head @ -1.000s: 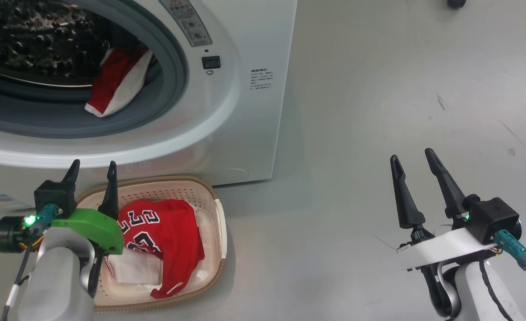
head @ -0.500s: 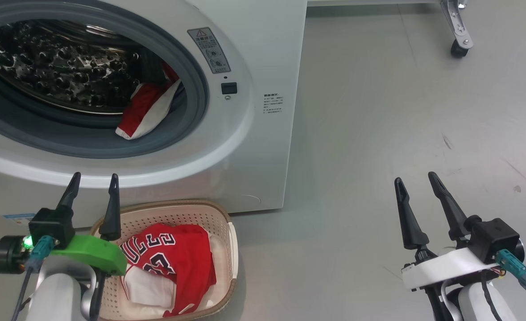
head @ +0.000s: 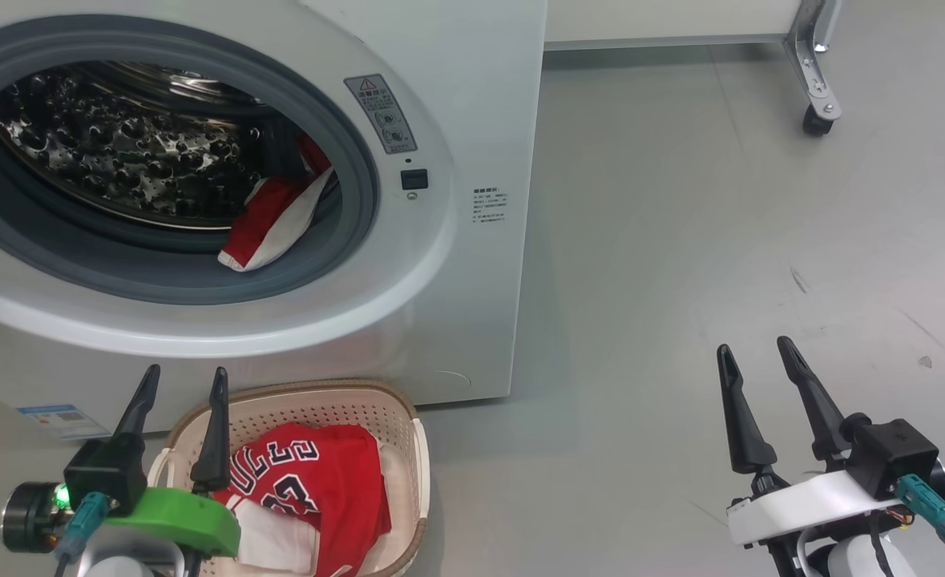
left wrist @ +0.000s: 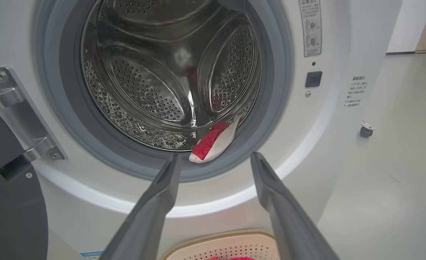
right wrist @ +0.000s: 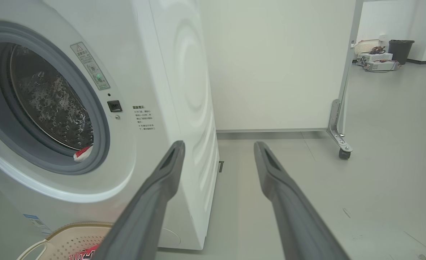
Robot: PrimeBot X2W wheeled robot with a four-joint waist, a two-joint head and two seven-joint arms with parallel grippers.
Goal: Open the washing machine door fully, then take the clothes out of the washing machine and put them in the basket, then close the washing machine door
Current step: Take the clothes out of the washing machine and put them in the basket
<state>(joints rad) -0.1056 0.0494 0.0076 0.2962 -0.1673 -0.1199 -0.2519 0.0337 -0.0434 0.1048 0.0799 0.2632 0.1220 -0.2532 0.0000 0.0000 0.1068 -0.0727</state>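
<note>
Head view: left hand (head: 185,370) and right hand (head: 753,346), both spread open, hang before the washing machine (head: 456,256); a red jersey (head: 316,481) lies in the basket (head: 336,391). Left wrist view: a red garment (left wrist: 210,143) rests at the lip of the drum (left wrist: 155,72). Right wrist view: grey floor (right wrist: 361,202) ahead.

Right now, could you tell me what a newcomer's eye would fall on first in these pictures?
The washer, upper left in the head view, stands open with a red-and-white garment at the drum's lip. Below it, a red jersey lies in the basket on the floor, near the open left gripper.
</note>
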